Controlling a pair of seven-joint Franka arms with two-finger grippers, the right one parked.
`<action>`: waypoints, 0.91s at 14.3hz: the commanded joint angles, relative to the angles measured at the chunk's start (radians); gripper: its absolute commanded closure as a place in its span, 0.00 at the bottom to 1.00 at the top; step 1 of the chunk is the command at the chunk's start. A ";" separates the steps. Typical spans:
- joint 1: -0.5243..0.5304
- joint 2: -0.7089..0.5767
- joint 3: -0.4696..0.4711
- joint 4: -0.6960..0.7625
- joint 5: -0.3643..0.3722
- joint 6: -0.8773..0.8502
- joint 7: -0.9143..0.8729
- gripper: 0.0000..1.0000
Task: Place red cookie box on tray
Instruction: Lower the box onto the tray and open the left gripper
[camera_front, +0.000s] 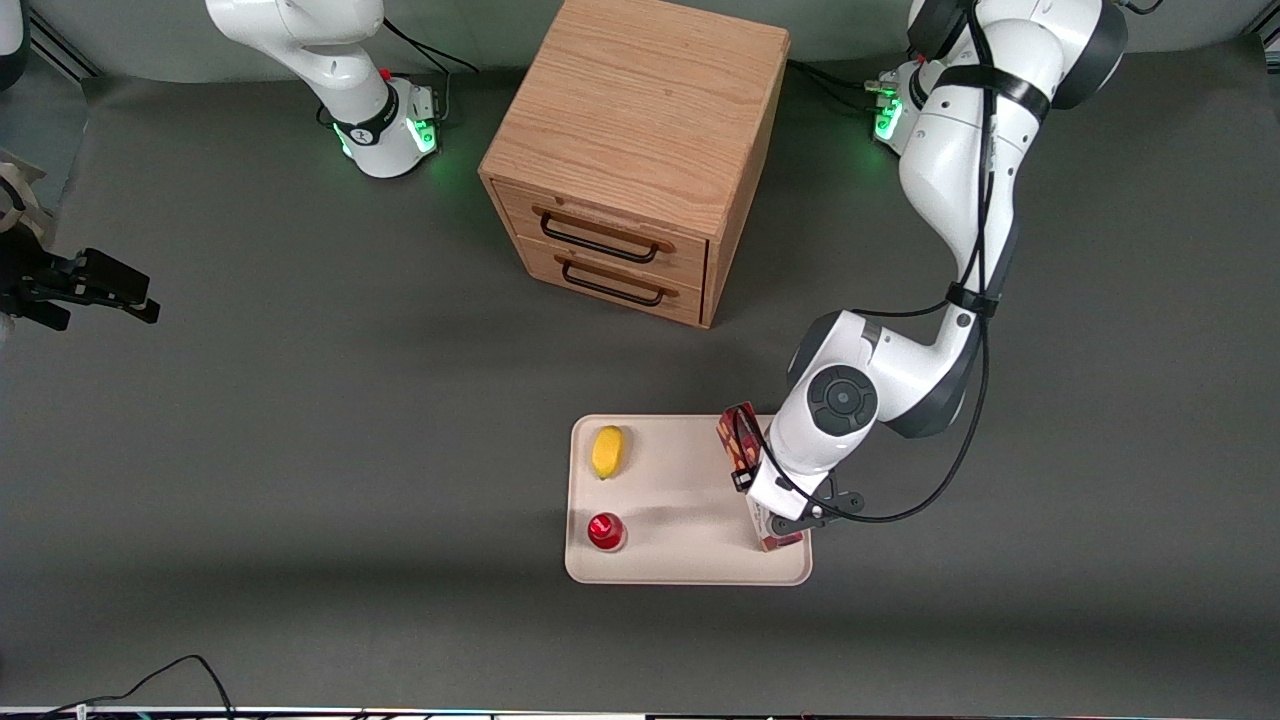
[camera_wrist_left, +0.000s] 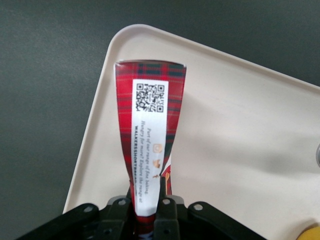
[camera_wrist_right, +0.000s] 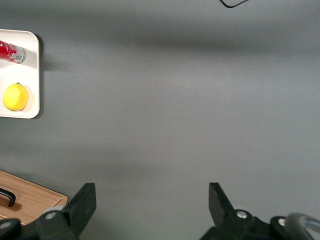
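The red cookie box (camera_front: 738, 438) is long, narrow and dark red, with a white label strip (camera_wrist_left: 150, 115) along it. It lies lengthwise over the beige tray (camera_front: 690, 565), along the tray's side toward the working arm's end. My left gripper (camera_front: 772, 503) is directly above the box's middle. In the left wrist view the gripper (camera_wrist_left: 148, 202) is shut on the box, one black finger (camera_wrist_left: 166, 210) on each long side. The wrist hides the box's middle in the front view. Whether the box rests on the tray surface (camera_wrist_left: 240, 130) I cannot tell.
A yellow lemon (camera_front: 607, 451) and a small round red object (camera_front: 605, 531) sit on the tray's side toward the parked arm. A wooden drawer cabinet (camera_front: 640, 150) stands farther from the front camera. A black cable (camera_front: 150, 680) lies at the table's near edge.
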 joint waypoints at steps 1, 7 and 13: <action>0.003 -0.001 0.004 -0.013 0.014 0.021 0.009 1.00; 0.015 -0.004 0.007 -0.002 0.036 0.017 0.005 0.00; 0.018 -0.099 -0.002 0.096 0.016 -0.303 -0.003 0.00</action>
